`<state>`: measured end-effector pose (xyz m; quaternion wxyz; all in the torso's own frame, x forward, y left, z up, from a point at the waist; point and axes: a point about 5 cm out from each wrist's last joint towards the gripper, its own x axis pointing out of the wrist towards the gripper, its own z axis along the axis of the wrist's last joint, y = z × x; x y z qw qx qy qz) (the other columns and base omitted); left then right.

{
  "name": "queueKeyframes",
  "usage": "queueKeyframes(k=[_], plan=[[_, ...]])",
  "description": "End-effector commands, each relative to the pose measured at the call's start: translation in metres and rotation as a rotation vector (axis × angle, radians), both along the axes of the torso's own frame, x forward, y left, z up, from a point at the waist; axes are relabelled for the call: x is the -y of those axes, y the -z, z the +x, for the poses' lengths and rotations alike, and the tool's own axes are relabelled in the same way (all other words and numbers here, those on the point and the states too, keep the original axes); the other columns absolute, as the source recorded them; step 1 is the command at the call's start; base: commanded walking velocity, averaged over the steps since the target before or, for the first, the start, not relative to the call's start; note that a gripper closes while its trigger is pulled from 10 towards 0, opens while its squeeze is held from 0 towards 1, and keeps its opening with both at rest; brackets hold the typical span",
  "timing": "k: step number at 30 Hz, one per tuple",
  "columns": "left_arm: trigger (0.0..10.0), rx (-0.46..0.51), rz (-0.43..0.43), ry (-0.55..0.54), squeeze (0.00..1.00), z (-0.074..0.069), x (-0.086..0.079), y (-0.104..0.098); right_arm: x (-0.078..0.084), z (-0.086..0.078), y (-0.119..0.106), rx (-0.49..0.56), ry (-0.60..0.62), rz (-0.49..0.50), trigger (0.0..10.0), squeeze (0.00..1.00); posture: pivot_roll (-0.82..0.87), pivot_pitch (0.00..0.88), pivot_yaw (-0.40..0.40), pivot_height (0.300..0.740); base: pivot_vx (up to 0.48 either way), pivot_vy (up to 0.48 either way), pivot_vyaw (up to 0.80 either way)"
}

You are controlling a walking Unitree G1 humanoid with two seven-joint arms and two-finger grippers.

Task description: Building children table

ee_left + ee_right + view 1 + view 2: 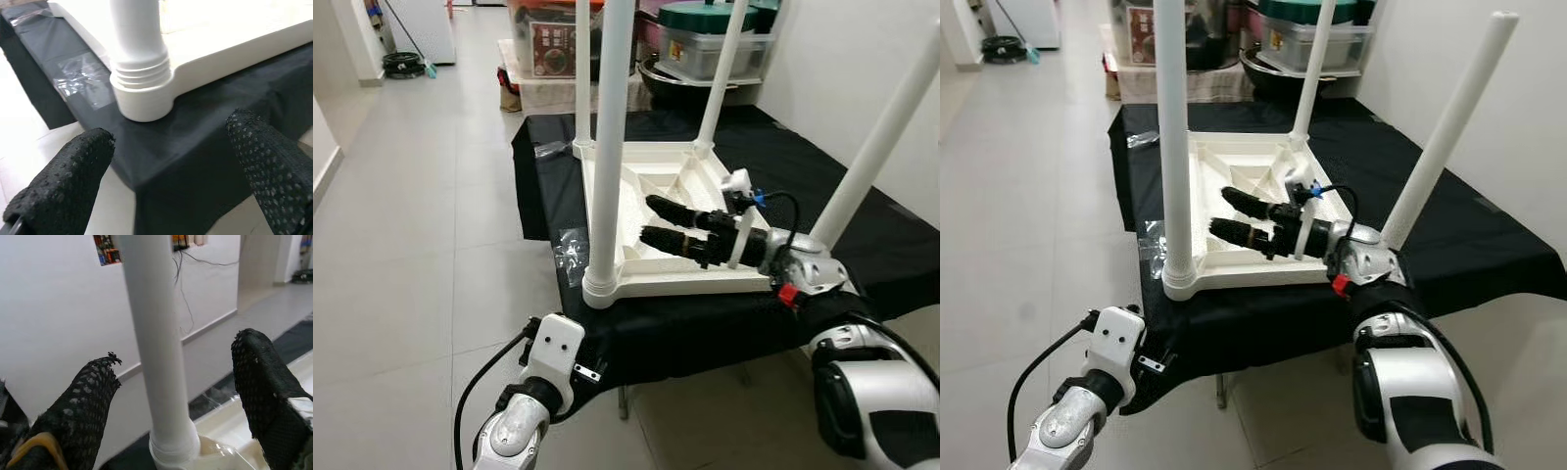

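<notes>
Leg check: right gripper (651, 219), fingers spread, centre-frame faced near leg (610, 147) of tabletop (651, 284); next, close squarely.

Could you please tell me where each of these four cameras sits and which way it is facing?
Left eye view: on the head, looking down at the upturned white table on black cloth; both arms show, right gripper open over the tabletop.
Right eye view: same scene, shifted sideways.
Left wrist view: along the left gripper, open, toward the near leg.
Right wrist view: between its fingers toward that same leg.
</notes>
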<state>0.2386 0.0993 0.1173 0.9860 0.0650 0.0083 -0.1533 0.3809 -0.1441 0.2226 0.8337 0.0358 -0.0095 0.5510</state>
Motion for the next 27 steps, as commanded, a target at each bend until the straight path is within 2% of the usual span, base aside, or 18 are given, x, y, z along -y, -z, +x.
queueKeyframes(k=[1,4,6,8,9,11,12,16,19,21,27], plan=[[10.0,-0.016,0.015,0.005,0.00,-0.003,0.000,0.004,-0.004,0.002,-0.007,0.038,0.006,-0.017,10.0,0.00,0.06,0.053,-0.095,0.740,0.000,0.000,0.00],[10.0,-0.012,0.016,0.010,0.00,-0.003,0.001,0.003,-0.017,0.004,-0.009,0.045,0.015,-0.010,10.0,0.00,0.07,0.047,-0.102,0.740,0.000,0.000,0.00],[10.0,-0.012,0.016,0.010,0.00,-0.003,0.001,0.003,-0.017,0.004,-0.009,0.045,0.015,-0.010,10.0,0.00,0.07,0.047,-0.102,0.740,0.000,0.000,0.00],[10.0,-0.011,0.015,0.010,0.00,-0.004,0.001,0.003,-0.031,0.004,-0.014,0.052,-0.013,0.013,10.0,0.00,0.07,0.047,-0.102,0.740,0.000,0.000,0.00],[10.0,-0.011,0.015,0.010,0.00,-0.004,0.001,0.003,-0.031,0.004,-0.014,0.052,-0.013,0.013,10.0,0.00,0.07,0.047,-0.102,0.740,0.000,0.000,0.00],[10.0,-0.011,0.014,0.008,0.00,-0.003,0.001,0.003,-0.044,0.006,-0.019,0.058,-0.021,0.042,10.0,0.00,0.07,0.062,-0.106,0.740,0.000,0.000,0.00],[10.0,-0.011,0.014,0.008,0.00,-0.003,0.001,0.003,-0.044,0.006,-0.019,0.058,-0.021,0.042,10.0,0.00,0.07,0.062,-0.106,0.740,0.000,0.000,0.00],[10.0,-0.010,0.011,0.003,0.00,-0.003,0.001,0.002,-0.062,0.005,-0.028,0.067,-0.052,0.080,10.0,0.00,0.07,0.061,-0.107,0.740,0.000,0.000,0.00],[10.0,-0.009,0.010,0.002,0.00,-0.003,0.001,0.003,-0.075,0.007,-0.030,0.060,-0.030,0.088,10.0,0.00,0.06,0.057,-0.110,0.740,0.000,0.000,0.00],[10.0,-0.009,0.010,0.002,0.00,-0.003,0.001,0.003,-0.075,0.007,-0.030,0.060,-0.030,0.088,10.0,0.00,0.06,0.057,-0.110,0.740,0.000,0.000,0.00],[10.0,-0.006,0.007,0.001,0.00,-0.002,0.002,0.002,-0.089,0.014,-0.027,0.001,0.081,0.107,10.0,0.00,0.06,0.060,-0.109,0.740,0.000,0.000,0.00]])
